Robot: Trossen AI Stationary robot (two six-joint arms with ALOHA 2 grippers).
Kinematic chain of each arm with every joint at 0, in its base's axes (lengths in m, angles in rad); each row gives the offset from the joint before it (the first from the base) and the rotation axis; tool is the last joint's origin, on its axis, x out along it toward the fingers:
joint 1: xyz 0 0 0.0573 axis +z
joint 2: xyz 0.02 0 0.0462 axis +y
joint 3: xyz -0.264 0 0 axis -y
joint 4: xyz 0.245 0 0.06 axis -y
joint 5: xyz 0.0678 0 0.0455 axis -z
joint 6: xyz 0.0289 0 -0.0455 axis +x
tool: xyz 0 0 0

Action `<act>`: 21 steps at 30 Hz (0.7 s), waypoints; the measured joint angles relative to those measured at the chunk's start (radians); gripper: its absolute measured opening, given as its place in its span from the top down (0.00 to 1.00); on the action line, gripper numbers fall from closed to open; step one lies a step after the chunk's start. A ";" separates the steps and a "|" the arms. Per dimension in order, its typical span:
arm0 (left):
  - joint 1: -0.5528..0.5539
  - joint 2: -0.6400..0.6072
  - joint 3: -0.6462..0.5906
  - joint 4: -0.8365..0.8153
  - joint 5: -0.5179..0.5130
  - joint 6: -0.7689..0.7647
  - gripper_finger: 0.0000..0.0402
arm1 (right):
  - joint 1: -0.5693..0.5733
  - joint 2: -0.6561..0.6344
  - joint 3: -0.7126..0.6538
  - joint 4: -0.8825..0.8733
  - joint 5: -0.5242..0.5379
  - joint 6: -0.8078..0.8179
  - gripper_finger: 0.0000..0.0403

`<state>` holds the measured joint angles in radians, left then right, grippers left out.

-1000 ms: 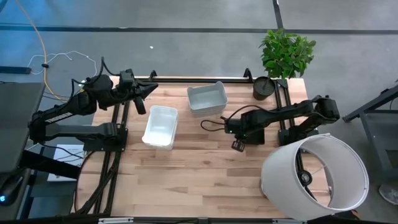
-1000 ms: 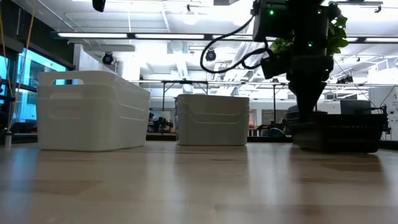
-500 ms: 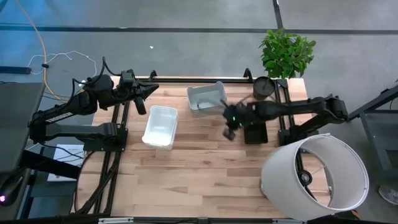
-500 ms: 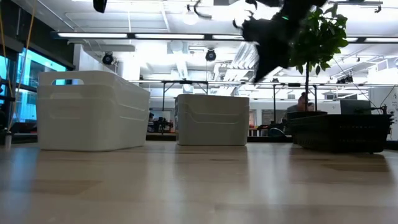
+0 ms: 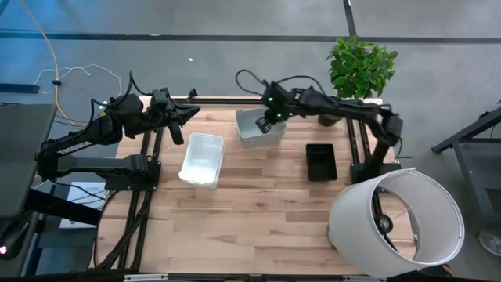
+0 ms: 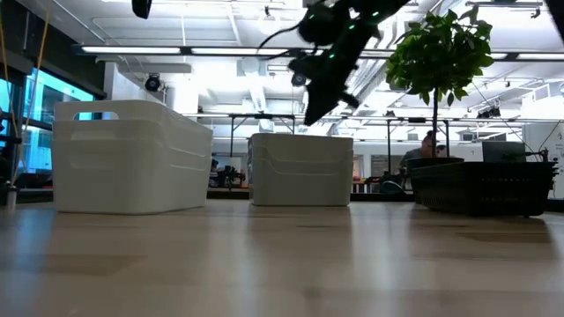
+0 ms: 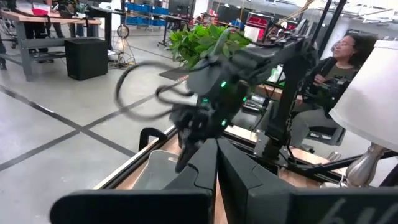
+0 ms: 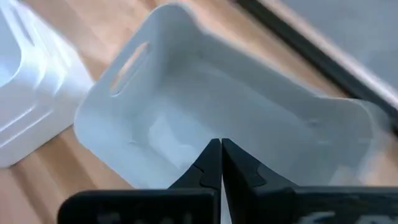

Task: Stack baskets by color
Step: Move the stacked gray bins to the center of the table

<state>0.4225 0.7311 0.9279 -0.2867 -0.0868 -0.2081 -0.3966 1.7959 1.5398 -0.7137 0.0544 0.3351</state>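
Swinging away from the black basket [image 5: 321, 161], which now sits alone on the right, the right gripper [image 5: 263, 123] hangs over the grey basket [image 5: 259, 125] at the far side, fingers pressed together and holding nothing, probably to reach it next. Nearer, the white basket [image 5: 202, 159] waits. Far left, the left gripper [image 5: 190, 111] rests with fingers pressed together.

Right gripper [image 5: 264, 125] outstretched, closed; left gripper [image 5: 191, 111] closed, parked.

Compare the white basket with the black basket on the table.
The white basket is opaque and light, and stands tall in the low view; the black basket is dark, with slotted walls, and stands lower. The white one lies toward the left arm's side, the black one toward the right arm's. Both are rectangular, open-topped, and untouched by either arm.
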 joint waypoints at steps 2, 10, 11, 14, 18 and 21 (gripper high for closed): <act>0.000 0.000 0.000 0.000 0.001 -0.001 1.00 | 0.006 0.062 0.056 -0.034 -0.044 0.011 1.00; 0.000 0.000 0.000 0.000 0.005 -0.001 1.00 | 0.027 0.255 0.212 -0.134 -0.137 0.126 1.00; 0.000 0.000 0.000 0.000 0.006 -0.001 1.00 | 0.030 0.266 0.218 -0.143 -0.138 0.136 1.00; 0.000 0.000 0.000 0.000 0.007 0.000 1.00 | 0.038 0.281 0.216 -0.193 -0.134 0.155 1.00; 0.000 0.000 0.000 0.000 0.008 0.001 1.00 | 0.054 0.279 0.196 -0.307 -0.099 0.154 1.00; 0.000 0.000 0.000 0.000 0.007 0.002 1.00 | 0.072 0.276 0.195 -0.375 -0.078 0.158 1.00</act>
<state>0.4225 0.7311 0.9279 -0.2867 -0.0794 -0.2066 -0.3248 2.0717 1.7344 -1.0890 -0.0238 0.4927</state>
